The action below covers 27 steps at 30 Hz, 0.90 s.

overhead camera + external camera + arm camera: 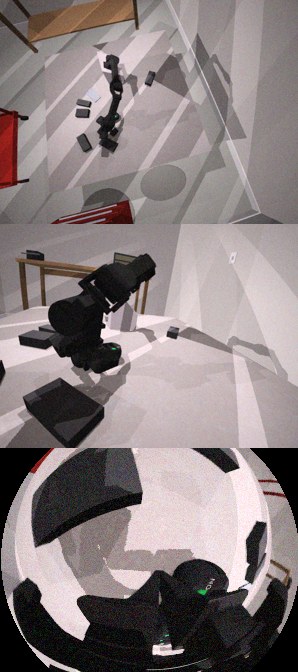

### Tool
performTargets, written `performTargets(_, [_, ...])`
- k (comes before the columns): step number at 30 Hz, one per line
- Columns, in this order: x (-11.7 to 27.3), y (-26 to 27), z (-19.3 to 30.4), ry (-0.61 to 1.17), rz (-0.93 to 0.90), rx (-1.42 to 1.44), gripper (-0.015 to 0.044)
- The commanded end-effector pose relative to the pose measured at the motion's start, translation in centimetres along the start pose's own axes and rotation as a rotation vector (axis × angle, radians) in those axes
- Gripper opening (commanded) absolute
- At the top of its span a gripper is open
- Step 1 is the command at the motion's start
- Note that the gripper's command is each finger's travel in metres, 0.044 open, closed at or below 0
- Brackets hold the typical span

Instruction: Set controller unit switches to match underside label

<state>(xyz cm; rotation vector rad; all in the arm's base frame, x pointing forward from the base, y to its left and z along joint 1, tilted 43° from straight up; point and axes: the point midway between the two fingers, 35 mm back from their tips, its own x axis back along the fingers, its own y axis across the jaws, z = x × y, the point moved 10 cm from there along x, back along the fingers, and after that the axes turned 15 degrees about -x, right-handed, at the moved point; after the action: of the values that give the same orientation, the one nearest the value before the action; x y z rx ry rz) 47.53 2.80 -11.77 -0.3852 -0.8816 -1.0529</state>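
Observation:
The dark grey controller unit (116, 116) (117, 352) (192, 572) is mostly hidden under the arm and fingers. One rounded end with a green switch end and printed letters shows in the wrist view beside the fingers. A little more green and white shows low between the fingers. My gripper (158, 573) is shut with nothing held, its fingertips over or close against the unit. Contact cannot be told. The other switches' settings and the label are hidden. The unit appears upright on the bench.
A dark flat block (108, 144) (62, 412) (90, 493) lies close by. Another (84, 142) lies left of it. Two smaller modules (83, 113) (84, 103) and a pale tile (94, 95) lie further back. A small block (150, 78) (173, 332) lies apart at the right.

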Motion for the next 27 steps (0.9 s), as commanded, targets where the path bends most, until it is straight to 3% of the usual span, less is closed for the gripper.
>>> performTargets(1, [-0.29, -0.26, 0.16, -0.009, 0.037, 0.000, 0.0000])
performTargets(27, [-1.08, -0.88, 1.11, -0.095, 0.212, 0.001, 0.0000])
